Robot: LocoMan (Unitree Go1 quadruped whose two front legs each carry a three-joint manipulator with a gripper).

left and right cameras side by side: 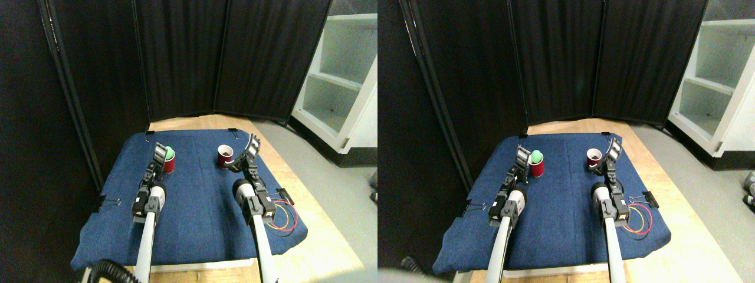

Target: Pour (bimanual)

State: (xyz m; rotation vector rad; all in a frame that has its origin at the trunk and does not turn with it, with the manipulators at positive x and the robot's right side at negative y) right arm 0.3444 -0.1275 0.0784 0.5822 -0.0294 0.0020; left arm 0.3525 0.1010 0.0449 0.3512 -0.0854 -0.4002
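Cups (226, 156) upright | both arms extended, one beside each | fingers' grip unclear

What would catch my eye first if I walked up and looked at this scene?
Probably the two red cups on the blue cloth: the left cup holds a green ball, while the right cup looks empty. A pale robot arm reaches up to each, the left gripper beside the ball cup and the right gripper beside the other. Black curtains close off the back.
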